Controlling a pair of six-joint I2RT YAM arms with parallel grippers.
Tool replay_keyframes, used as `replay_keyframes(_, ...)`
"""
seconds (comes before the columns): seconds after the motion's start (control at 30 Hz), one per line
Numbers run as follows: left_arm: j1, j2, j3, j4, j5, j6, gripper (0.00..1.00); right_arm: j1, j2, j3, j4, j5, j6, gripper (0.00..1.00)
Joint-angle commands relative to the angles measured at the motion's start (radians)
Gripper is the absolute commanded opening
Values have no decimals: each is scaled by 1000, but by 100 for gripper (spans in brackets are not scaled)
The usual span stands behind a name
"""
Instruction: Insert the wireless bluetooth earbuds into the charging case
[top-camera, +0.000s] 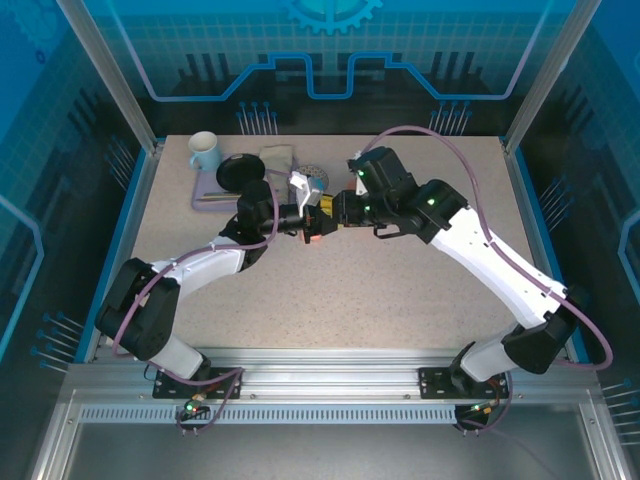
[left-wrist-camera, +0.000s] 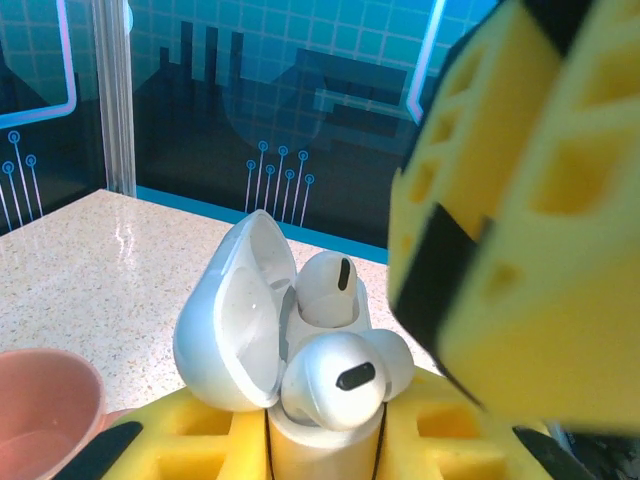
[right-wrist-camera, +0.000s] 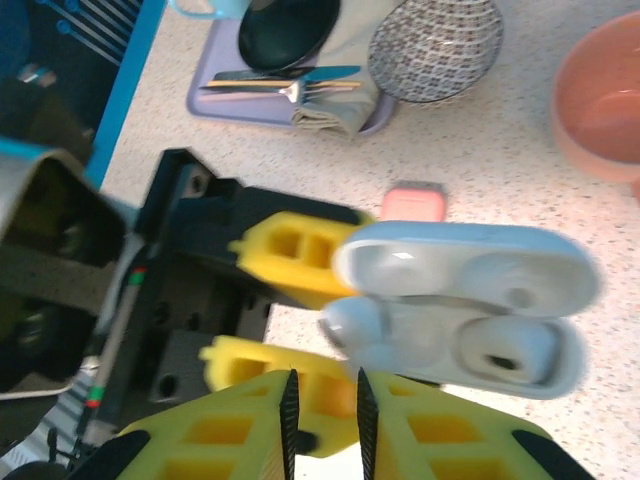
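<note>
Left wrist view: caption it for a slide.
Left pincer holds open white charging case, one white earbud seated, a second sitting high in front, right pincer alongside.

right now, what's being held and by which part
left gripper clamps the white charging case by its lower body; whether the right gripper holds anything cannot be told

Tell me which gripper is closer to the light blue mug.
Left. The left gripper sits down-right of the mug in the top view; the right gripper faces it from the other side, slightly farther off.
</note>
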Motion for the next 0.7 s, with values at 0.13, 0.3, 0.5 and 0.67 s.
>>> replay_keyframes(0.13,-1,-30,28,33,21,7,0,-40,-60,-15,-1,-22,-16,24)
replay_keyframes(0.3,-1,-27,32,35,23,6,0,-33,-65,-24,33,-106,3,24)
replay_keyframes(0.5,-1,-24,39,35,23,3,0,-10,-39,-29,64,-132,20,23)
replay_keyframes(0.67,-2,-28,44,35,29,1,0,-8,-11,-43,90,-134,24,23)
